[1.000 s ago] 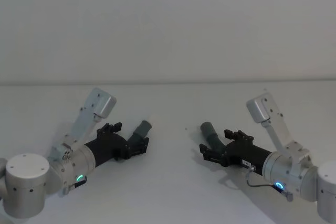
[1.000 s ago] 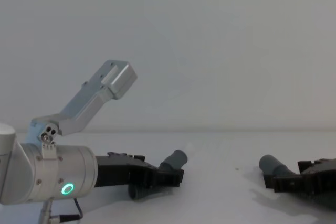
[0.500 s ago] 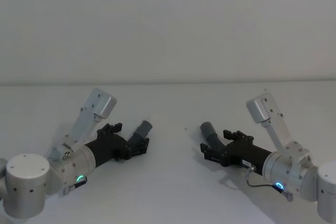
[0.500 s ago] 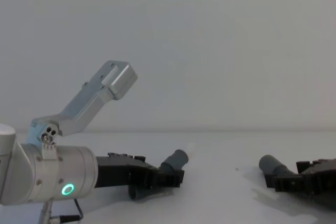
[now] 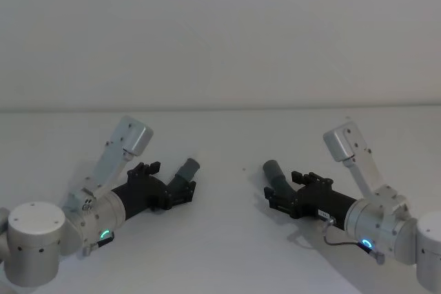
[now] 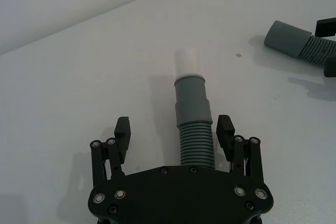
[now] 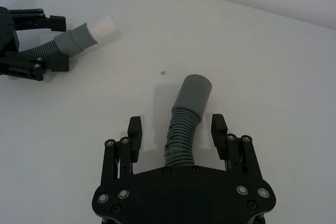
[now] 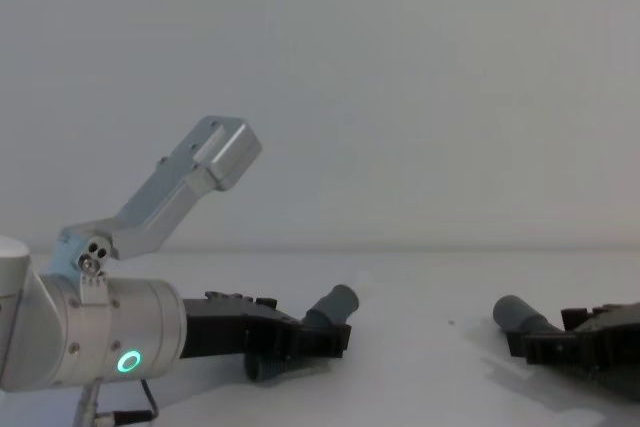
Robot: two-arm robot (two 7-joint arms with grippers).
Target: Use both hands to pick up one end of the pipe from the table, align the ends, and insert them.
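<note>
Almost nothing has shifted in the last second. Both hose pieces lie where they lay, and the right gripper (image 7: 177, 124) has slid back along its hose by no more than a hair.

The short hose piece (image 6: 195, 129) lies flat on the counter (image 5: 227, 253), lower left of centre in the head view. Its grey cuff and white tip (image 6: 188, 60) point toward the middle. The second hose piece (image 7: 184, 121) lies lower right of centre, its plain grey cuff (image 7: 193, 93) angled back toward the first. The two ends are well apart, with bare counter and one small dark speck (image 7: 163, 72) between them.

The left gripper (image 6: 174, 126) straddles the ribbed part of the short piece. Its jaws are spread wide, with a gap on each side, and hold nothing. The right gripper straddles the ribs of the second piece the same way, spread and touching nothing.

The left arm (image 8: 170, 192) rises from the lower left of the chest view, a green ring light (image 8: 128, 361) glowing on its wrist. A plain pale wall (image 5: 220, 32) stands behind the counter.
</note>
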